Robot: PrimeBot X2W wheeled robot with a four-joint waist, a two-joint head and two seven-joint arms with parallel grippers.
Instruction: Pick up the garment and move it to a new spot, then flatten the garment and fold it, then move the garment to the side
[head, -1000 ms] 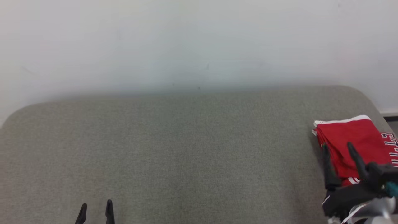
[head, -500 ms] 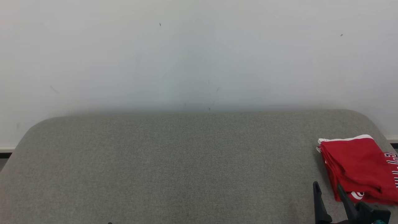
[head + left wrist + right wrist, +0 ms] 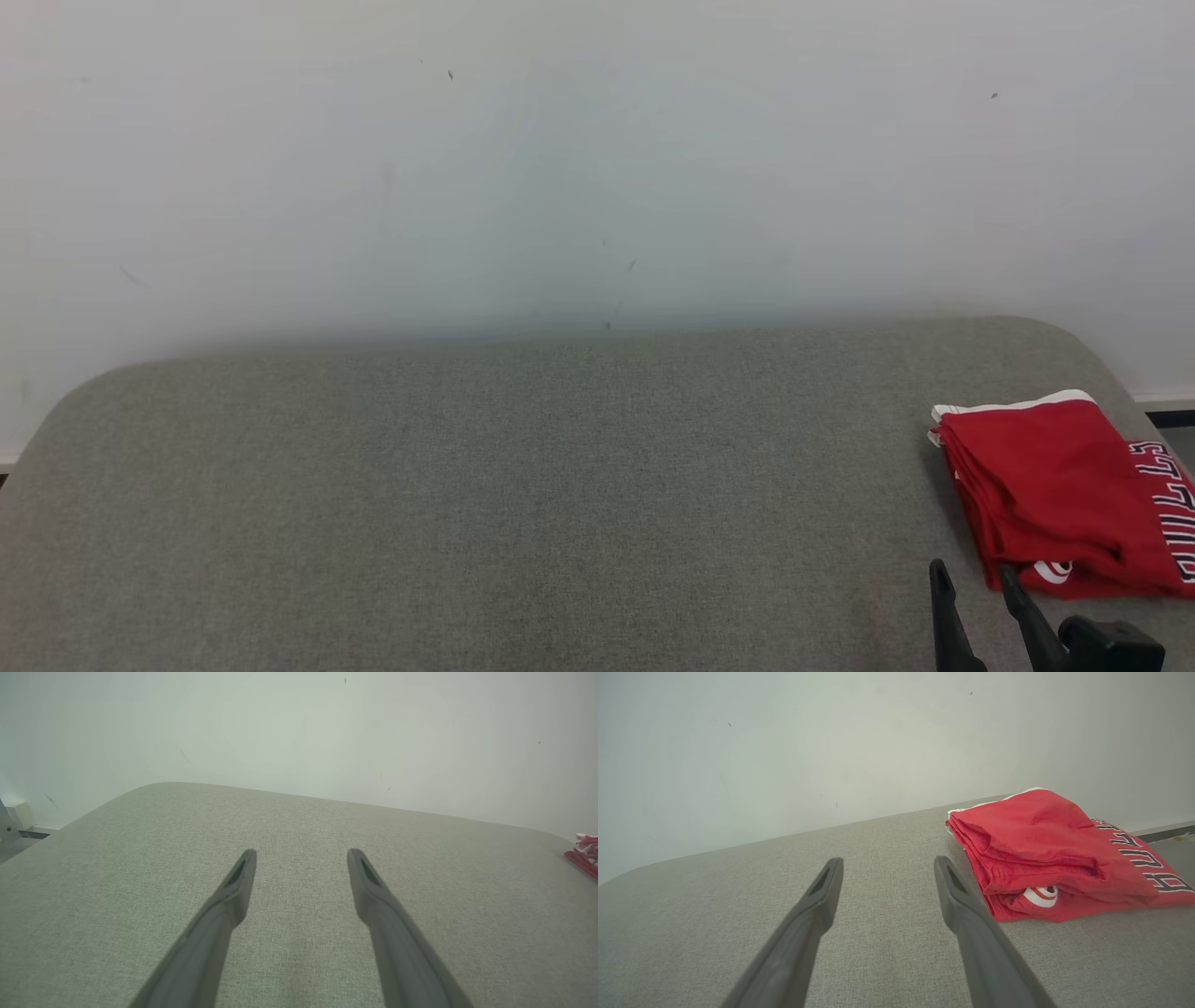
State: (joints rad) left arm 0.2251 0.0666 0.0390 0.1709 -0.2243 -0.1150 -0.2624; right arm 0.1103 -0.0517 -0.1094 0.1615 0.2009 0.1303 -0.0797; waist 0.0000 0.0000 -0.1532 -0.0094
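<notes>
The folded red garment (image 3: 1060,495) with white trim and dark lettering lies at the right end of the grey fabric surface (image 3: 523,504). In the right wrist view the garment (image 3: 1045,854) rests just right of my fingers, untouched. My right gripper (image 3: 973,583) stands open at the lower right, in front of the garment and a little to its left, holding nothing; its open fingers frame bare fabric in the right wrist view (image 3: 887,865). My left gripper (image 3: 301,856) is open above bare fabric, with the garment's edge (image 3: 584,856) far to its right.
A pale wall (image 3: 597,159) rises directly behind the surface. The surface has rounded far corners and drops off at the right, where a dark floor strip (image 3: 1162,418) shows. A small white fixture (image 3: 16,816) sits beyond the left end.
The camera has tilted up and shifted, showing more wall. My right gripper has drawn back off the garment toward me. The garment lies as before. My left gripper has left the head view.
</notes>
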